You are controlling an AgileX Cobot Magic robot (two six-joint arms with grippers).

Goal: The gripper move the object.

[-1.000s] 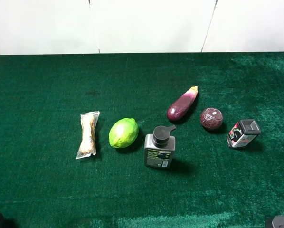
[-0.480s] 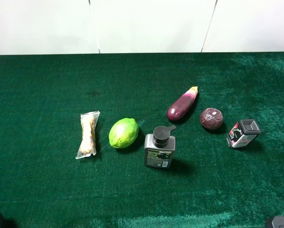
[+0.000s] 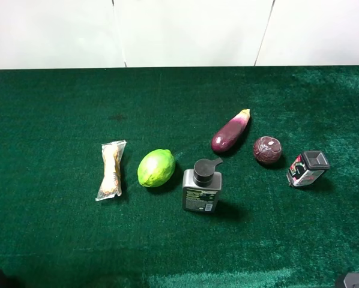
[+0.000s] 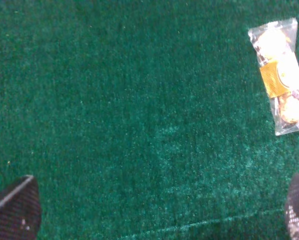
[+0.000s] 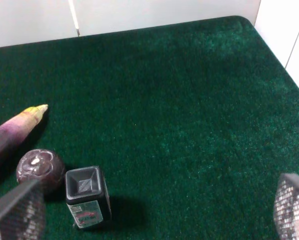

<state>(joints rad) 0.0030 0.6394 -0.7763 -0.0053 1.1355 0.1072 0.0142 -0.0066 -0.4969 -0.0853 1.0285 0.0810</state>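
Note:
The grey bottle (image 3: 202,191) with a black pump cap and dark label stands near the middle of the green table, in the exterior high view only. It shows in neither wrist view. My left gripper (image 4: 162,205) is open and empty, its black fingertips (image 4: 15,210) wide apart over bare cloth, well to the left of the bottle. My right gripper (image 5: 154,210) is open and empty, its fingertips (image 5: 292,206) wide apart near the table's right side. In the exterior high view only slivers of the arms show at the bottom corners.
Left of the bottle lie a green lime (image 3: 156,168) and a clear snack packet (image 3: 110,170), only the packet also seen in the left wrist view (image 4: 282,75). Behind it and to its right are a purple eggplant (image 3: 230,132), a dark red ball (image 3: 267,149) and a red-black box (image 3: 307,168).

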